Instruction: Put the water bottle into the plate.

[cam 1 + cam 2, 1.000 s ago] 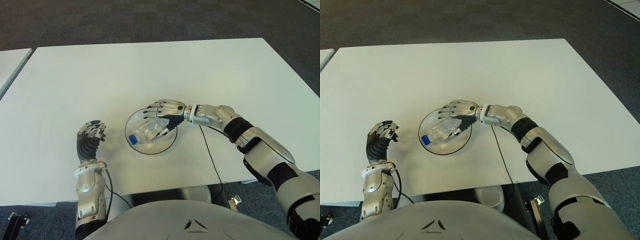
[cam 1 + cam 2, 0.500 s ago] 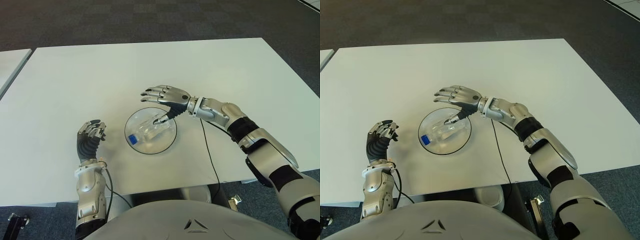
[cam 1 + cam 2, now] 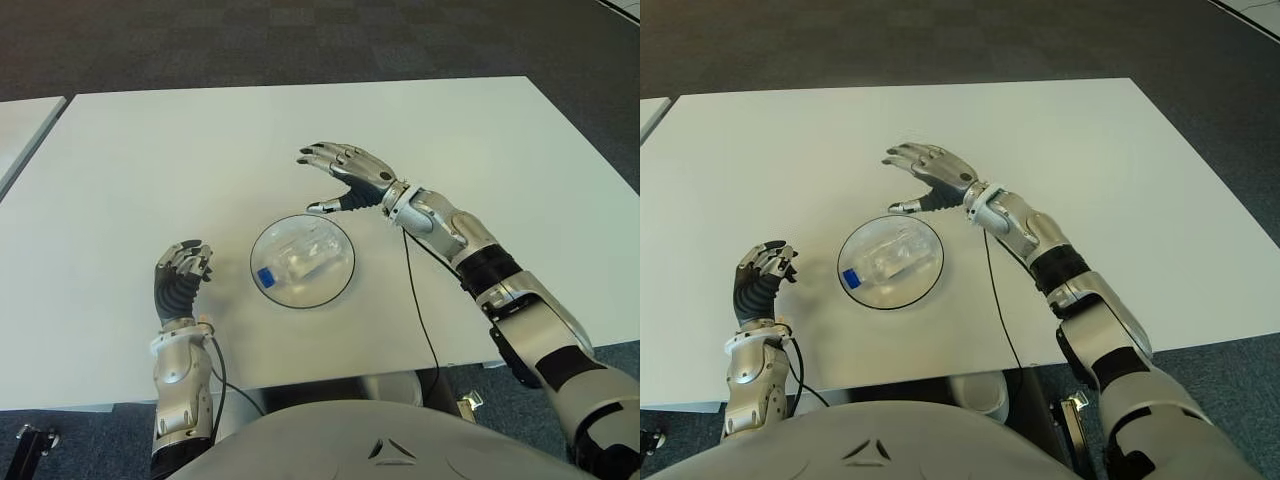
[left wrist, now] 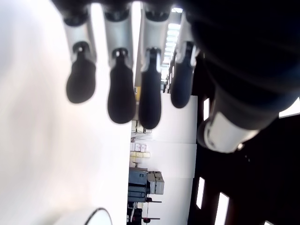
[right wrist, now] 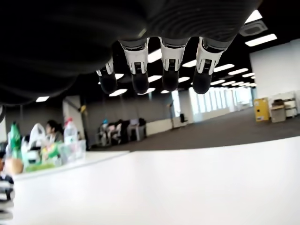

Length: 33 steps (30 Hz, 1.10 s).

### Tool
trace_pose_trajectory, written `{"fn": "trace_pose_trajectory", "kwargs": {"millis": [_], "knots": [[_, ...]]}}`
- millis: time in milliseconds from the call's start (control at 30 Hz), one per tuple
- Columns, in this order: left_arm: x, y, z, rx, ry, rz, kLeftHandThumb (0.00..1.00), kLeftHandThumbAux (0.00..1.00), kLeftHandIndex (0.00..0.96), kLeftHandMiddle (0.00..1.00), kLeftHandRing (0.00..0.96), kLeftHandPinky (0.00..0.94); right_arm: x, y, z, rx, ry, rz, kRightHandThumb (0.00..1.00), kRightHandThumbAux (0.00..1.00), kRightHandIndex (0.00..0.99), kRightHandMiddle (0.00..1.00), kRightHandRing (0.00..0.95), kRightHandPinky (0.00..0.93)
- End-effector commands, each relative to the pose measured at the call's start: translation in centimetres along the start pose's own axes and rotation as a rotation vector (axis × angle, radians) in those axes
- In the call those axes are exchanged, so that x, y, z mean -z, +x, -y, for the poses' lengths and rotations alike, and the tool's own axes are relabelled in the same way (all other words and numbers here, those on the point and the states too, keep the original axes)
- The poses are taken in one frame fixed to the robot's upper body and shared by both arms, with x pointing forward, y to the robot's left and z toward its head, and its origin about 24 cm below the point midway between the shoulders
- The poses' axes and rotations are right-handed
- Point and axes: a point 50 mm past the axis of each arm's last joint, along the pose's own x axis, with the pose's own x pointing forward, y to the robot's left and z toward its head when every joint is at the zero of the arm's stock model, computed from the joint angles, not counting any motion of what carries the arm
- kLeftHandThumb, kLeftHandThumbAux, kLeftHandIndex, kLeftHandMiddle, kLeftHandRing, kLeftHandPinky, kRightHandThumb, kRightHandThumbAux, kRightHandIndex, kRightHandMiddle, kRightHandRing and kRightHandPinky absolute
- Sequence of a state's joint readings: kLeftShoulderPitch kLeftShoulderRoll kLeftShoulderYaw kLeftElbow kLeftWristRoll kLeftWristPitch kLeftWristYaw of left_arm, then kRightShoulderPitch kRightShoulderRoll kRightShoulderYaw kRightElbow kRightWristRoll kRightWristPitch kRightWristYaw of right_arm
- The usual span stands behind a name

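From the eye views you can see the water bottle [image 3: 297, 258] lying on its side inside the glass plate [image 3: 338, 285], blue cap toward your robot's left, so the placement looks done. The right hand [image 3: 345, 175] hovers above the table [image 3: 150, 150] just beyond the plate, fingers spread and empty. The left hand [image 3: 178, 272] shows left of the plate.

Its wrist view shows the fingers loosely curled, probably holding nothing.

The right wrist view shows extended fingers [image 5: 169, 70] and no bottle.
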<state>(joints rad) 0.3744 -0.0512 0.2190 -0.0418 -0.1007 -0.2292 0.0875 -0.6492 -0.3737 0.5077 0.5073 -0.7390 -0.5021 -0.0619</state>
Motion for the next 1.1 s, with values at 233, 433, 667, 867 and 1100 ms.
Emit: {"fn": "trace_pose_trajectory", "kwargs": {"millis": [233,433,667,867,1100], "knots": [[0.4,-0.1,0.0,0.004,-0.001,-0.027,0.835,0.678,0.404,0.524,0.684,0.691,1.0,-2.4,0.0,0.171,0.264,-0.151,0.472,0.16,0.0,0.0,0.0,0.0],[0.4,0.0,0.0,0.009,0.002,-0.026,0.836,0.678,0.404,0.523,0.686,0.691,1.4,-3.5,0.0,0.236,0.329,-0.196,0.419,0.225,0.0,0.0,0.0,0.0],[0.5,0.0,0.1,0.016,0.007,-0.029,0.835,0.679,0.4,0.526,0.685,0.691,1.4,-4.6,-0.3,0.338,0.456,-0.252,0.301,0.347,0.0,0.0,0.0,0.0],[0.4,0.1,0.3,0.019,0.003,-0.027,0.835,0.679,0.4,0.527,0.689,0.693,1.5,-5.9,-1.0,0.435,0.55,-0.318,0.153,0.535,0.0,0.0,0.0,0.01],[0.3,0.1,0.5,0.027,0.011,-0.023,0.835,0.68,0.4,0.521,0.686,0.694,1.7,-7.2,-2.3,0.483,0.612,-0.404,0.011,0.769,0.0,0.0,0.0,0.009]]}}
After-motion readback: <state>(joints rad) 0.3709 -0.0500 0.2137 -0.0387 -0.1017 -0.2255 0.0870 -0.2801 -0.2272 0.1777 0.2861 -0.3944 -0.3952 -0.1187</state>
